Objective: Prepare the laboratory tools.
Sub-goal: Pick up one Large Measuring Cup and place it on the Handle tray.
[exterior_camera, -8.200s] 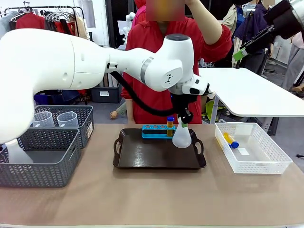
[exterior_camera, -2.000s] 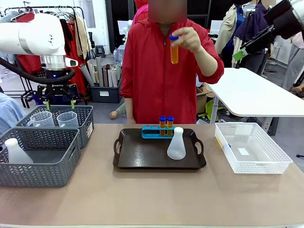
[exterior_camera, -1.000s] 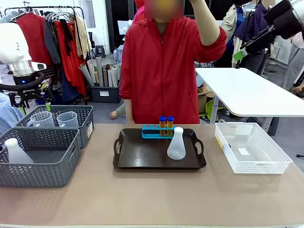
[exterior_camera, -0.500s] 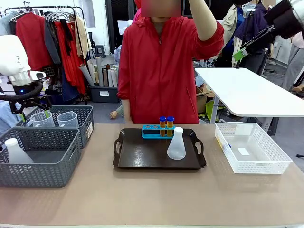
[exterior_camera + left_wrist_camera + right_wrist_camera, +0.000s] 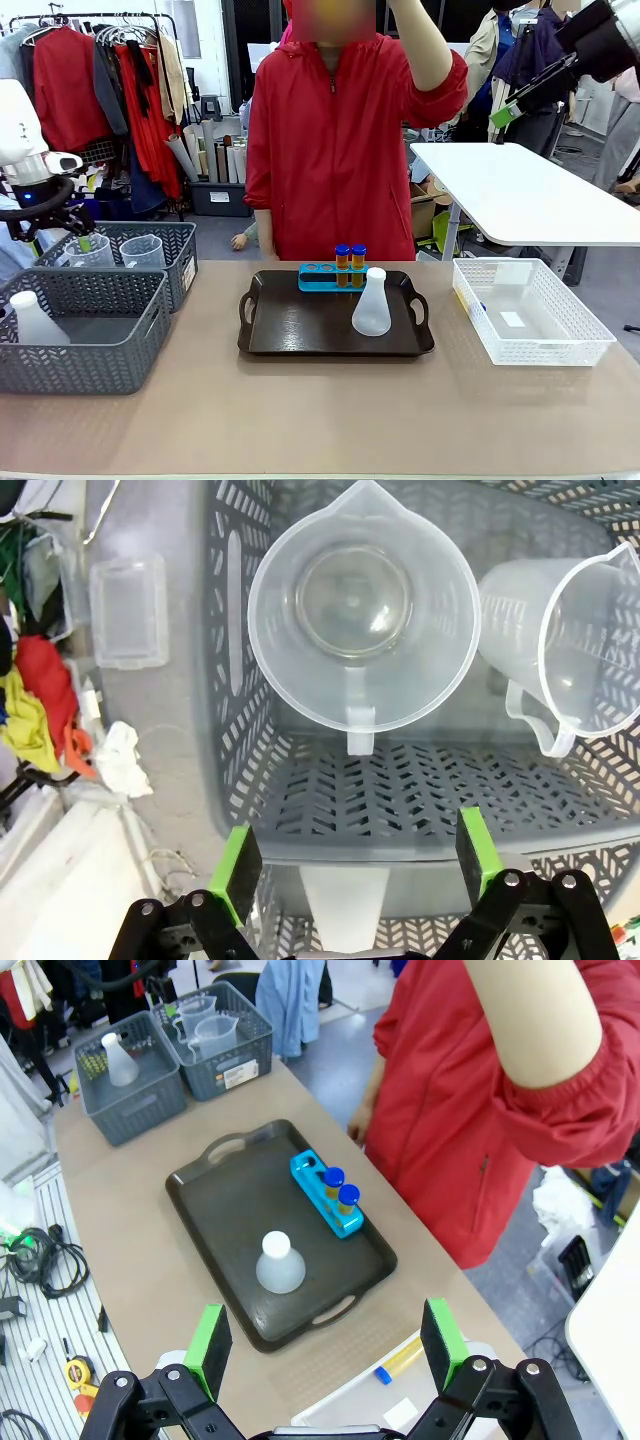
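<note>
Presently, the near strip of the table (image 5: 320, 420) is bare, with gaps either side of the central tray (image 5: 290, 325). Tray: one conical flask (image 5: 371, 305); one blue rack (image 5: 318, 278), two tubes (image 5: 342, 258) in its right holes, two holes free. Far-left basket (image 5: 185, 265): two measuring jugs (image 5: 360, 610). Near-left basket (image 5: 100, 355): a second flask (image 5: 35, 322). Left gripper (image 5: 358, 858) hangs over a jug, jaws wide, empty. Right gripper (image 5: 325, 1342): jaws wide, empty.

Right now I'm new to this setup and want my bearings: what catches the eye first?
A person in red stands at the far side, one arm raised. On the tray mid-table sit a flask and a rack with two tubes. The left end effector hangs open above two jugs in a basket at the left.
</note>
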Robot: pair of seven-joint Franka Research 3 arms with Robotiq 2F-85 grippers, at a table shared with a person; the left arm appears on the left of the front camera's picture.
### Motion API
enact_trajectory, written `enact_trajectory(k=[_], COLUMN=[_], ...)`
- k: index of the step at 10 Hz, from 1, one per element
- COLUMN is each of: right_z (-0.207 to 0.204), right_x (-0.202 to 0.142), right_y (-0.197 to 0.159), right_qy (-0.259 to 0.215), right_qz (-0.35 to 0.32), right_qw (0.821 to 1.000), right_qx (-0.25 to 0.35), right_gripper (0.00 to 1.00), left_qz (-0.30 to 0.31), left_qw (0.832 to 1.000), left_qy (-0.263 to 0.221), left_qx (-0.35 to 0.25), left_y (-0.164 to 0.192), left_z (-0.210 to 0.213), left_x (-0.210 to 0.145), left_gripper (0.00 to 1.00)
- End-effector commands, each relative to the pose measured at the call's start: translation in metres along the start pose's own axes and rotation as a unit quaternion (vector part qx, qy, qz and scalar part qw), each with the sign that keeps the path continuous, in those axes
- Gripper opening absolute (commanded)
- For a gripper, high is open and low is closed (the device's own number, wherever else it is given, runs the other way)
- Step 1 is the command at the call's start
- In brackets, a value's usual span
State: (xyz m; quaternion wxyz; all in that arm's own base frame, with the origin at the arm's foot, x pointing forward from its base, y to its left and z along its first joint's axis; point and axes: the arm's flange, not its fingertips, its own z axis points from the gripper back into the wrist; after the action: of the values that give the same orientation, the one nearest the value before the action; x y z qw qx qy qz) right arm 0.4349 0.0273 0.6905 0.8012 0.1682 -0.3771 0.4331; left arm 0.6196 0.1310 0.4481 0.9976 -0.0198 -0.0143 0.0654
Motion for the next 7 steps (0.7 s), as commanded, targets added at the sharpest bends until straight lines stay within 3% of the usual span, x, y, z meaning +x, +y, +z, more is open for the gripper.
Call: enact_trajectory(k=[1,4,5,7], right_z=[0.0006,0.0006,0.0006,0.0006], right_x=[0.0008,0.0008,0.0008,0.0008], right_y=[0.0003,0.0003,0.0003,0.0003], right_qy=[-0.004,-0.004,-0.004,-0.004], right_qz=[0.002,0.002,0.002,0.002], right_qw=[1.0,1.0,1.0,1.0], right_qx=[0.001,0.001,0.001,0.001], right_gripper=[1.0,1.0,1.0,1.0], left_qz=[0.009,0.001,-0.086,-0.125], left_qw=[1.0,1.0,0.996,0.99], left_qy=[0.0,0.0,-0.02,-0.063], left_qx=[0.0,0.0,-0.003,-0.009], left_y=[-0.0009,-0.0009,-0.0055,-0.01], left_z=[0.0008,-0.0004,-0.0066,-0.007], left_x=[-0.0002,0.0001,-0.0003,-0.0006], left_gripper=[1.0,1.0,1.0,1.0])
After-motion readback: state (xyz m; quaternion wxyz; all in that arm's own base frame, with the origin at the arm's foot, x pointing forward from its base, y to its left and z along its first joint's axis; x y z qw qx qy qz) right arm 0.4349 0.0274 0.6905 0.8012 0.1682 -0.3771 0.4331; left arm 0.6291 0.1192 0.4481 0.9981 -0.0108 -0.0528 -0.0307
